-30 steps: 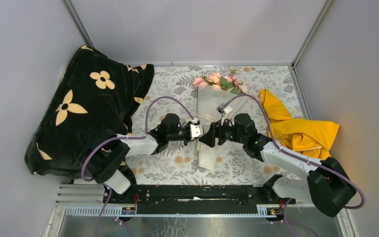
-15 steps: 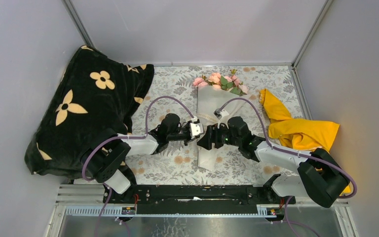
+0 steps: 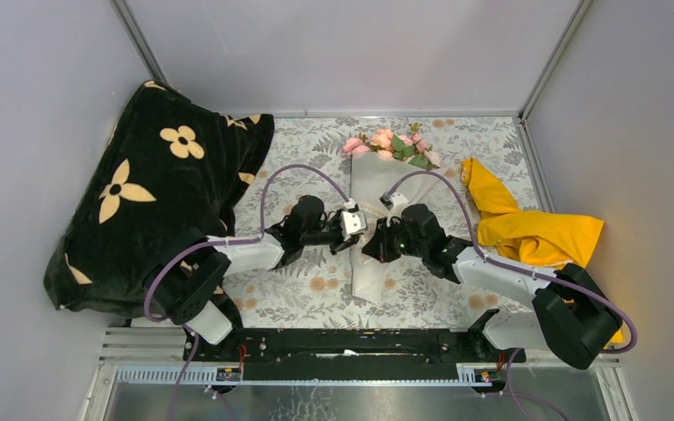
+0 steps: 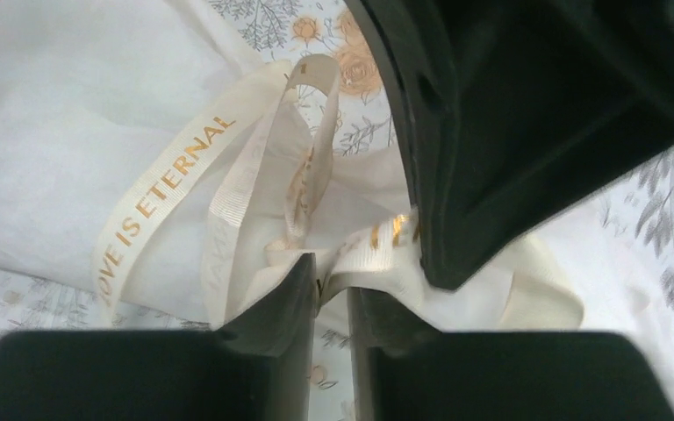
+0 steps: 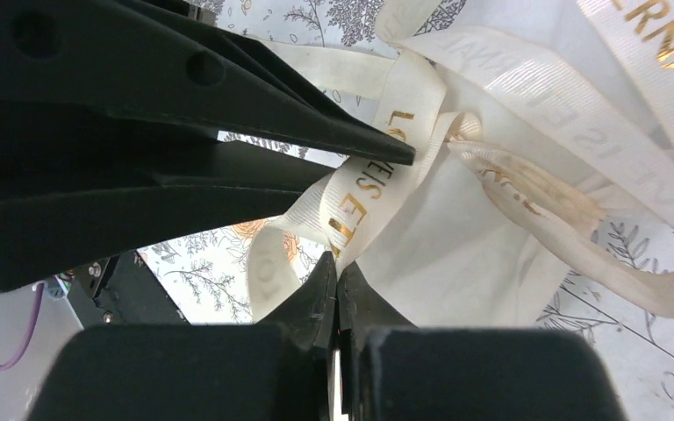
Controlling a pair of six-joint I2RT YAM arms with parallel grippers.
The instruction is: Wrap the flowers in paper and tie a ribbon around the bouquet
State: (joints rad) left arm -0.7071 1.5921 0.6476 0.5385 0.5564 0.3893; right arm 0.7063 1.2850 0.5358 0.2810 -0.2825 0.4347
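The bouquet lies lengthwise on the table, its pink flowers [image 3: 392, 145] at the far end of a white paper [image 3: 376, 180] cone. A cream ribbon [image 3: 364, 208] printed with gold letters crosses the cone's middle in loose loops [image 4: 162, 189]. My two grippers meet over it. The right gripper [image 5: 338, 263] is shut, pinching a strand of ribbon [image 5: 377, 167] at its tips. The left gripper [image 4: 332, 274] has a narrow gap between its jaws, with ribbon draped across the tips. In the top view the left gripper [image 3: 357, 230] and right gripper [image 3: 370, 242] almost touch.
A black blanket [image 3: 149, 193] with beige flower prints is heaped at the left. A crumpled yellow cloth [image 3: 535, 232] lies at the right. The grey floral tablecloth [image 3: 307, 149] covers the table, and grey walls close it in on three sides.
The right gripper has come down and closed on the ribbon. The left jaws, tight before, have parted a little.
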